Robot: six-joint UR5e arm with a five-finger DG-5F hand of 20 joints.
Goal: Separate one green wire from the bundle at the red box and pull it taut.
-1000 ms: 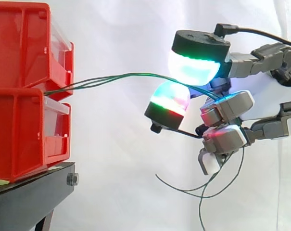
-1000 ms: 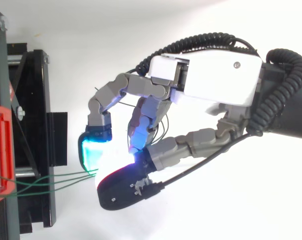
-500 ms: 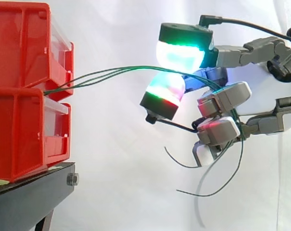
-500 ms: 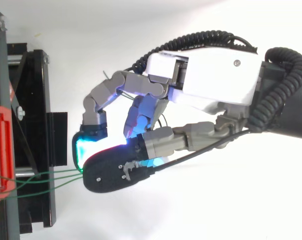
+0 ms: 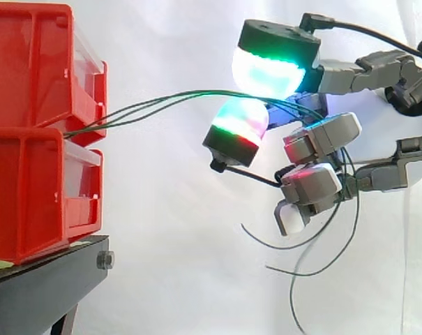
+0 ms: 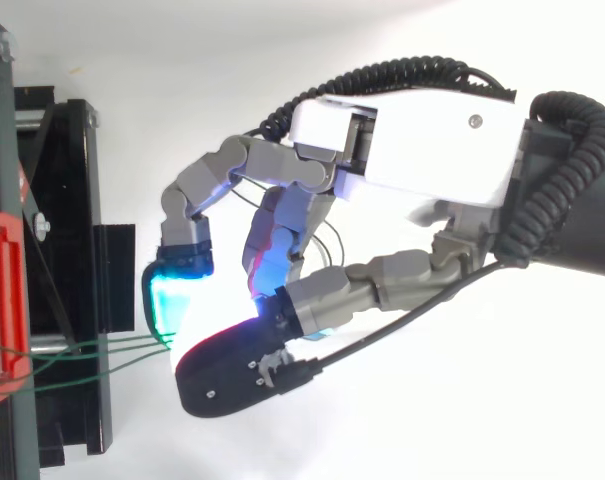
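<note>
I am holding my robot hand (image 5: 375,139) out on the right of the scene, fingers curled and pointing left toward the bins. I am clenching it on a small bundle of thin green wires (image 5: 162,105). The strands are running between my upper fingertip pad (image 5: 273,70), which is glowing green and cyan, and the pad just below it (image 5: 240,120), which is glowing green and red. From there they are passing over my lower curled fingers. From above, my robot hand (image 6: 422,150) is reaching in from the right edge, and the two pads are closing together at its left end, right where the wires (image 6: 92,348) are meeting them. I cannot tell whether one strand is sitting apart from the others inside my grasp.

To the left of the pads the wires are arching in a shallow bow rather than running straight, staying close together and fanning slightly as they near the bins. Below my fingers their loose ends are hanging in free curls.

The wires are coming out at the front of two stacked red plastic bins (image 5: 29,195) on the left, at the seam where the upper one is sitting on the lower. The bins are resting on a black stand (image 5: 43,286), and a white curtain (image 5: 169,230) is hanging behind everything.
</note>
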